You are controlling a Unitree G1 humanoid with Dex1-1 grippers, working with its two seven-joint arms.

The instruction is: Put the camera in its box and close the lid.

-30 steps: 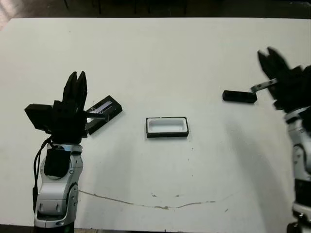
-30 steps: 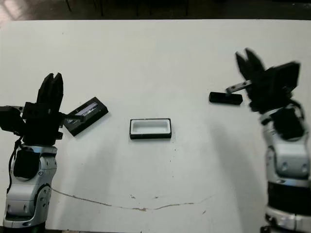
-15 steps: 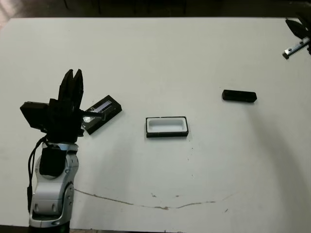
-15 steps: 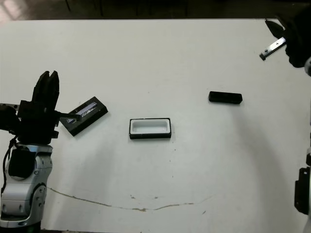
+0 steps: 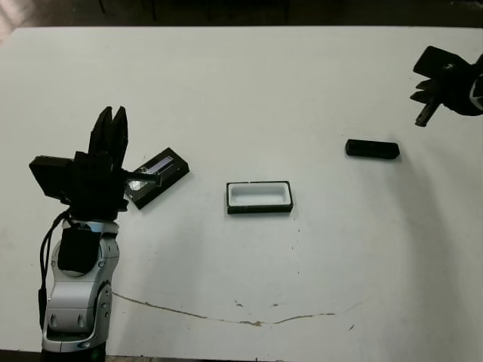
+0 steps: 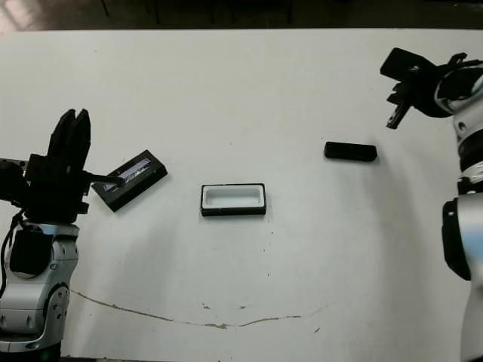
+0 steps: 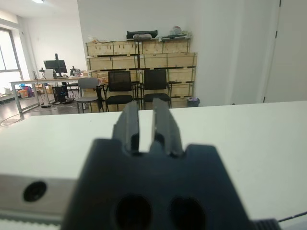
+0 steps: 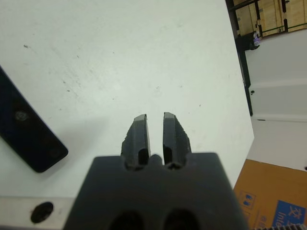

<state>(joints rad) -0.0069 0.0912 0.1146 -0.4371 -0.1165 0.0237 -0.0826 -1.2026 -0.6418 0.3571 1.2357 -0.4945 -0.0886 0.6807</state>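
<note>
Over the last second our right gripper [image 6: 398, 113] has swung from just beside the camera [image 6: 351, 151] down and out toward the far right edge of the table [image 5: 249, 83], and it now sits beyond and to the right of the camera, turned so its fingers point back down toward the tabletop. We read this as a repositioning rather than progress: nothing has been picked up, and the camera lies flat on the table in the same spot as before, well right of the box [image 5: 259, 197]. In the right wrist view the two fingers [image 8: 139, 137] stand nearly together with only a thin slit between them, holding nothing, and the camera shows off to one side of them as a dark slab [image 8: 26, 141], not between them. So the fingers are not yet lined up on the camera, and we judge they must spread before they can take it. Our left gripper [image 5: 112, 134] has barely moved; it is raised near the left of the table, its fingers close together and empty in the left wrist view. The lid [image 5: 156, 176] lies tilted on the table just beside that arm, its shiny stripe up, apart from the box. The box sits open in the middle, its white lining bare. Both steps of the task remain to be done.
</note>
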